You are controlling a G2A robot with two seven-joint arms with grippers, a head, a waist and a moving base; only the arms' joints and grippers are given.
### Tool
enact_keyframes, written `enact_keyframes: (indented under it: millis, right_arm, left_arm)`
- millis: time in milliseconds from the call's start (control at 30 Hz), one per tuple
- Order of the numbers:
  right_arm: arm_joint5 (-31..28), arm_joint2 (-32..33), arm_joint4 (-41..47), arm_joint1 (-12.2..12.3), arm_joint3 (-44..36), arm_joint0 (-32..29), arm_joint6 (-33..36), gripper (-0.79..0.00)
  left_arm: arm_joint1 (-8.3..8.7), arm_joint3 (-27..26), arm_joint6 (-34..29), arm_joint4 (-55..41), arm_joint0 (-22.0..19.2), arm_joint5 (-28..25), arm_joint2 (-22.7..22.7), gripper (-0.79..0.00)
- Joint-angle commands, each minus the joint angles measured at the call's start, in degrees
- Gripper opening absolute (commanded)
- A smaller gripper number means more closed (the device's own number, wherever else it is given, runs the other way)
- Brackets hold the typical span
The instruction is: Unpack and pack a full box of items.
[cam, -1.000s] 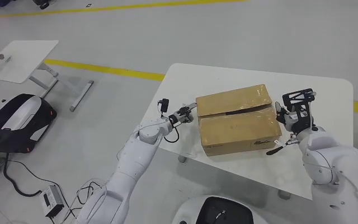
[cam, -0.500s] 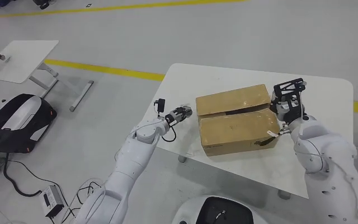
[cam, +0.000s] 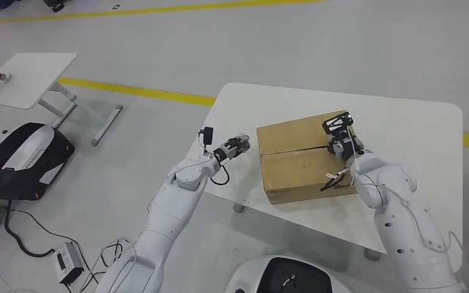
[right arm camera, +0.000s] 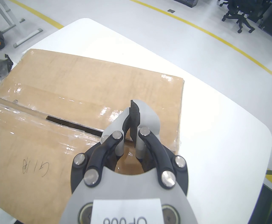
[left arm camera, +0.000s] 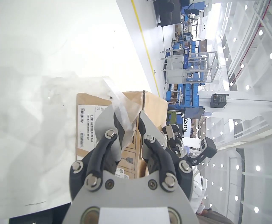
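since the earlier frames the right gripper point(cam: 339, 141) is brought in from beside the box point(cam: 308, 165) to a place over its top, and the left gripper point(cam: 236, 144) is drawn a little back from the box's other end.

in the top view, the right gripper is seen above the right end of the box lid, close to the seam point(cam: 304, 149) between the two flaps, which gapes slightly in the middle. the left gripper is held just off the left end of the box, near the edge of the white table point(cam: 418, 212). the box lies lengthwise across the table. a yellow floor line point(cam: 139, 91) and a smaller white table point(cam: 33, 73) are seen on the grey floor beyond.

in the left wrist view, the left gripper's fingers point(left arm camera: 115, 127) are part open, with a tape strip point(left arm camera: 125, 110) of clear film between them, which extends past the fingertips in front of the box's end. that end face, bearing white labels point(left arm camera: 85, 123), is just ahead of the fingertips. blue racks point(left arm camera: 187, 63) are seen in the hall behind.

in the right wrist view, the right gripper's fingers point(right arm camera: 131, 114) are pressed together with nothing between them, just above the taped lid near the end of the gap in the seam. whether the tips touch the cardboard cannot be told. office chairs point(right arm camera: 238, 14) are seen on the floor past the table.
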Motion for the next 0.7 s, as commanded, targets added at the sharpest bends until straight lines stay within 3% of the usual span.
enact_keyframes:
  millis: [0,133,333,500,567,667]
  right_arm:
    - [0.2,-0.3,0.0,-0.2,0.9,0.4,-0.1,-0.785]
    - [0.3,-0.9,0.2,-0.5,2.4,1.1,-0.4,-0.785]
    - [0.3,-1.6,0.1,-0.9,3.7,1.7,-0.4,-0.785]
    - [0.4,-2.0,-0.3,-1.2,4.1,2.1,-0.4,-0.785]
    - [0.4,-2.2,-0.4,-1.3,4.1,2.2,-0.3,-0.785]
    - [0.2,-2.6,-0.6,-1.5,4.0,2.3,-0.3,-0.785]
  left_arm:
    - [0.08,-0.7,0.4,0.0,0.4,0.1,-0.2,-0.656]
    - [0.15,-1.4,1.9,-1.2,0.8,0.3,-0.8,-0.785]
    - [0.3,-3.8,2.9,-4.2,1.6,0.3,-2.2,-0.785]
    - [0.63,-7.9,0.7,-5.1,2.8,1.4,-2.7,-0.616]
    - [0.8,-9.7,0.9,-3.5,3.3,0.9,-2.7,-0.508]
    - [0.79,-11.0,1.5,-2.7,3.9,1.0,-1.9,-0.471]
